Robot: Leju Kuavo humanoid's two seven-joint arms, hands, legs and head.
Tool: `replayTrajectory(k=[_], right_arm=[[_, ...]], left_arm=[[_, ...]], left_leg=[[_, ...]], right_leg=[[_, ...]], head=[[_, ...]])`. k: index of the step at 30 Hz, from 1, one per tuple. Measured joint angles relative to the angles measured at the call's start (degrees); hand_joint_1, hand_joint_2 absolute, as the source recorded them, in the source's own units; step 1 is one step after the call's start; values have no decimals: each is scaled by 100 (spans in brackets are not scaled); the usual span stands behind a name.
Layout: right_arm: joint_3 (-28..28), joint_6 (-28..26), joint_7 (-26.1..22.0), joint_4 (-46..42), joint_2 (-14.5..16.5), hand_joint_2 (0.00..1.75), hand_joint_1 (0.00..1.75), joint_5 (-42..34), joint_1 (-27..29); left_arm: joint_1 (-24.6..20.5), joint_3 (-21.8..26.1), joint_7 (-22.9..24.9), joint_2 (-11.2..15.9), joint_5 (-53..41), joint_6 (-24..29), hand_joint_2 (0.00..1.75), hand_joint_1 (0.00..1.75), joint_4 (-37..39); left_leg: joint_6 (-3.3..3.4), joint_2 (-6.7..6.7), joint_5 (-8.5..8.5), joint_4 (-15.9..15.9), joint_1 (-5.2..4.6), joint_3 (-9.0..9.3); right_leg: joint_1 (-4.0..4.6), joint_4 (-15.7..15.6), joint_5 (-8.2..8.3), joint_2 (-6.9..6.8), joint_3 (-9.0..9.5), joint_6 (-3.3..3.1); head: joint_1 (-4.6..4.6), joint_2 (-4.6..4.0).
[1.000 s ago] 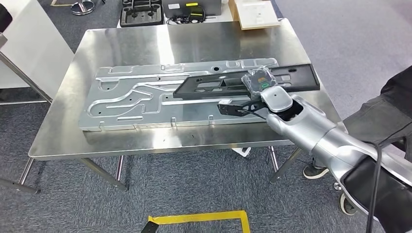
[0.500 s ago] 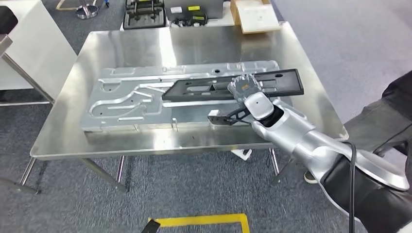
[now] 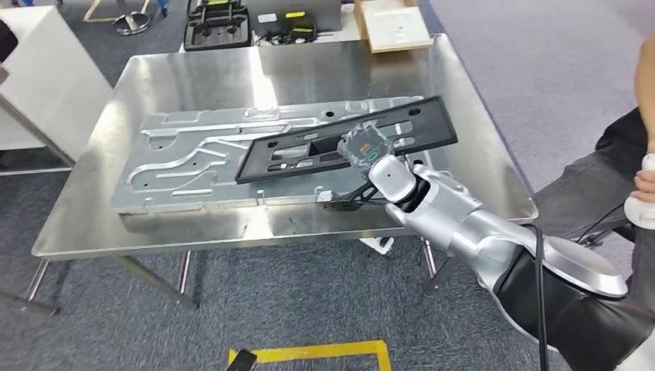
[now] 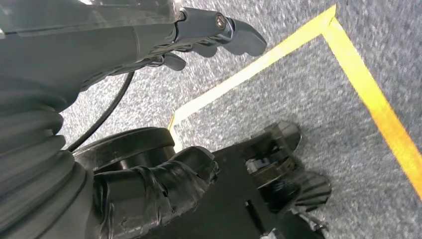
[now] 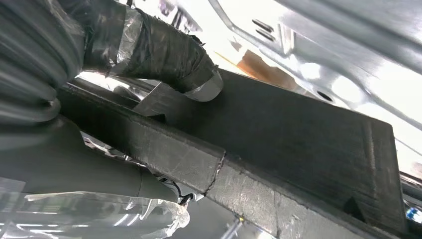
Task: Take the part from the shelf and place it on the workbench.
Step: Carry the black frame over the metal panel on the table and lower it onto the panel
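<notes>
One black part (image 3: 344, 143) is lying tilted over one silver plate (image 3: 193, 166) on the steel workbench (image 3: 232, 73). The right hand (image 3: 369, 151) is gripping it near its right end, above the silver plate. The left hand (image 4: 199, 35) is hanging over carpet, apparently holding nothing, fingers loosely curled.

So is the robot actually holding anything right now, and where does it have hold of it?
Yes: the right hand grips the long black part toward its right end, above the silver plate.
</notes>
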Motion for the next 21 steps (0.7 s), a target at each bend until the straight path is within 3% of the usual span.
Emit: replayTrajectory(k=[3, 5, 7, 9, 10, 11, 13, 15, 18, 20, 21], right_arm=[[49, -75, -132, 23, -6, 175, 175, 168, 5], [63, -79, -216, 29, -26, 87, 87, 274, 9], [90, -21, -289, 35, -51, 0, 0, 339, 21], [121, 85, -370, 38, -73, 0, 0, 383, 84], [145, 145, -410, 42, -83, 0, 0, 403, 136], [170, 195, -449, 46, -91, 0, 0, 423, 188], [207, 275, -491, 55, -101, 0, 0, 451, 262], [212, 328, -507, 57, -102, 0, 0, 464, 290], [213, 377, -527, 57, -101, 0, 0, 463, 318], [213, 398, -532, 58, -97, 0, 0, 463, 315], [213, 406, -532, 62, -95, 0, 0, 462, 314]], left_arm=[[0, 0, -74, -4, 31, -5, 175, 0, 1], [-1, 0, -156, -9, 49, 24, 175, 0, 1], [-5, 0, -254, -18, 62, 78, 175, 0, 1], [-3, 0, -319, -29, 70, 120, 175, 0, 1], [-2, 0, -333, -32, 75, 136, 131, 0, 1], [-2, 0, -341, -33, 79, 156, 87, 0, 1], [-7, 0, -353, -33, 89, 205, 0, 0, 1], [-13, 0, -354, -30, 98, 244, 0, 0, 2], [-10, 0, -270, -26, 79, 271, 0, 0, 3], [-12, 0, -196, -25, 65, 274, 0, 0, 3], [-15, 0, -166, -25, 53, 265, 0, 0, 3]], left_leg=[[49, 17, 76, -236, -28, 138], [42, 45, 191, -481, 23, 287], [25, 64, 244, -576, 53, 328], [3, 69, 234, -544, 70, 308], [-22, 66, 216, -503, 90, 287], [-56, 61, 190, -440, 115, 256], [-156, 46, 104, -248, 151, 148], [-242, 29, 33, -66, 148, 32], [-307, 14, 14, -5, 161, -14], [-356, 13, -144, 206, 176, -106], [-383, 14, -301, 471, 185, -222]], right_leg=[[-31, -107, 45, 3, 63, 82], [-2, 49, -91, -18, 18, 121], [-5, 616, -422, -38, -237, 155], [-31, 1092, -586, -42, -464, 211], [-45, 1076, -515, -47, -459, 243], [-63, 872, -360, -54, -363, 276], [-92, 260, -82, -58, -85, 326], [-84, 11, -23, -36, 3, 258], [-58, 40, -18, -19, -35, 98], [-75, 21, 4, -24, -28, 32], [-77, 15, 11, -28, -29, 12]], head=[[-23, 0], [5, 0], [42, 0], [50, 0], [50, 0], [55, 0], [72, 0], [72, 0], [65, 0], [47, 0], [36, 0]])
